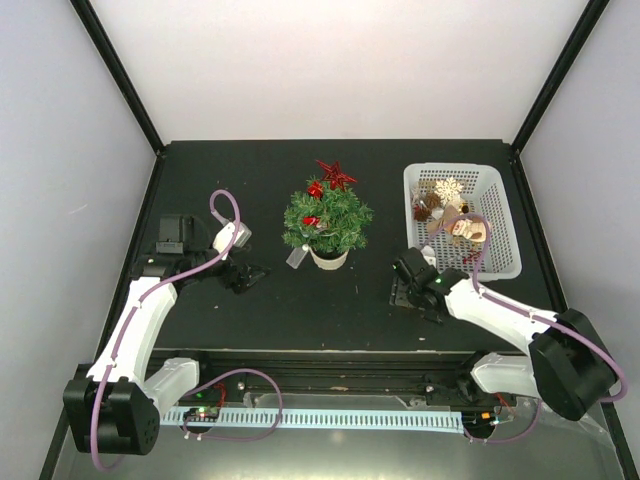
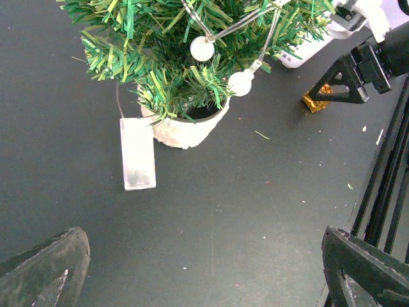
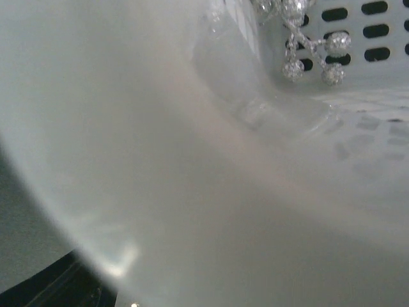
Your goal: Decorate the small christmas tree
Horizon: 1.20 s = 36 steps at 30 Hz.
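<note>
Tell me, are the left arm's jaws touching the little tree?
Apart. The left wrist view shows bare table between the left gripper and the small christmas tree.

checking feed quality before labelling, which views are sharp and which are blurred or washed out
top external: evenly lit and sharp, the small christmas tree crisp on the dark table; left wrist: in focus on the pale tag and white pot; right wrist: mostly a washed-out pale blur, only the slotted wall of the white mesh basket and a beaded ornament readable
</note>
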Each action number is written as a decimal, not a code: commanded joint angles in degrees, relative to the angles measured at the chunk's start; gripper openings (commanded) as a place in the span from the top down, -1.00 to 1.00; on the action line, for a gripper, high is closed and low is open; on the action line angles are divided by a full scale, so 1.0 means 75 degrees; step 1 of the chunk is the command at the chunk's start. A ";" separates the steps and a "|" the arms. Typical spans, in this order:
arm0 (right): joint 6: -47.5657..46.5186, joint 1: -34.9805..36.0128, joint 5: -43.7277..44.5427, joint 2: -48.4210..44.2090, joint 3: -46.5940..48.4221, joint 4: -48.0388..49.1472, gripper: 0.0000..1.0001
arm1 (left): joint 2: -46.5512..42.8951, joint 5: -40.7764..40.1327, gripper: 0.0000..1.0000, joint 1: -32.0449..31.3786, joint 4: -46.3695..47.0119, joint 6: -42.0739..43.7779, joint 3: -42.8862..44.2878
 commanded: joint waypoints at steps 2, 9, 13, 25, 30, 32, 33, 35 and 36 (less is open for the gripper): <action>0.0157 -0.0027 0.0014 -0.0097 -0.0296 0.0213 -0.44 | -0.0112 0.0131 -0.98 0.0054 0.0045 0.0079 0.0041; 0.0149 -0.0025 -0.0083 -0.0120 -0.0293 0.0283 -0.10 | -0.0123 0.0127 -0.98 0.0046 0.0040 0.0091 0.0042; 0.0120 -0.0027 -0.0121 -0.0328 -0.0301 0.0213 0.03 | -0.0115 0.0128 -0.98 0.0044 0.0040 0.0079 0.0041; -0.0104 -0.0025 -0.0377 -0.0385 -0.0451 0.0275 0.08 | -0.0189 0.0133 -0.98 0.0045 0.0013 0.0074 0.0052; -0.0143 -0.0023 -0.0394 -0.0143 -0.0486 0.0360 0.02 | -0.0245 0.0134 -0.98 0.0049 0.0007 0.0056 0.0053; -0.0151 -0.0030 -0.0401 -0.0167 -0.0495 0.0413 0.08 | -0.0243 0.0133 -0.98 0.0052 0.0011 0.0050 0.0053; -0.0151 -0.0028 -0.0395 -0.0201 -0.0484 0.0410 0.12 | -0.0237 0.0133 -0.98 0.0045 0.0010 0.0052 0.0047; -0.0143 -0.0026 -0.0373 -0.0339 -0.0462 0.0398 0.28 | -0.0237 0.0141 -0.98 0.0047 0.0005 0.0064 0.0053; -0.0153 -0.0030 -0.0347 -0.0431 -0.0447 0.0378 0.31 | -0.0232 0.0141 -0.98 0.0043 0.0014 0.0067 0.0050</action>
